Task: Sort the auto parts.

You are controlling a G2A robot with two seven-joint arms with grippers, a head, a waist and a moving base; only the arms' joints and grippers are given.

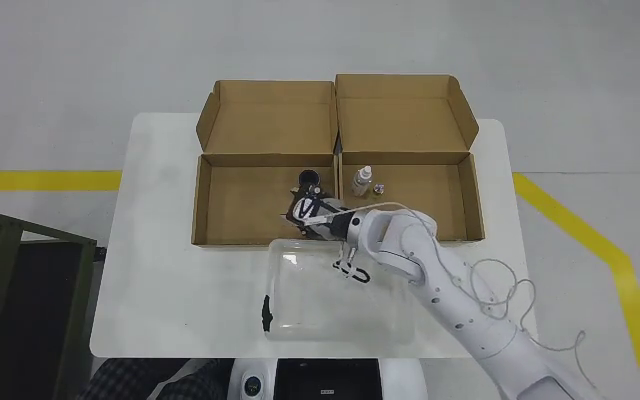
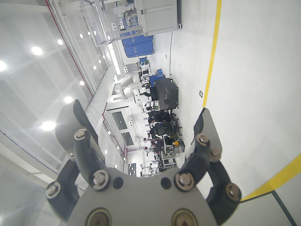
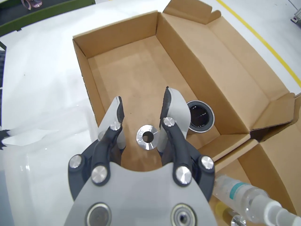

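Right wrist view had the right gripper (image 3: 143, 96) part open, gripping nothing, above a silver collar (image 3: 146, 139) lying on the floor of a cardboard box (image 3: 122, 71). Just beyond it stood a black bearing (image 3: 201, 119). In the top view, all that sat at frame centre. The collar looked like solid, stiff, slick metal; I'd pinch its outer rim squarely.

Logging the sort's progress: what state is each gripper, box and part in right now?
Right gripper: part open, jaws either side of the silver sleeve.
Left gripper: open, empty.
Silver sleeve: upright, ungripped.
Black bearing: upright, bore up.
Sleeve's cardboard box: lid open.
Neighbouring cardboard box: lid open.
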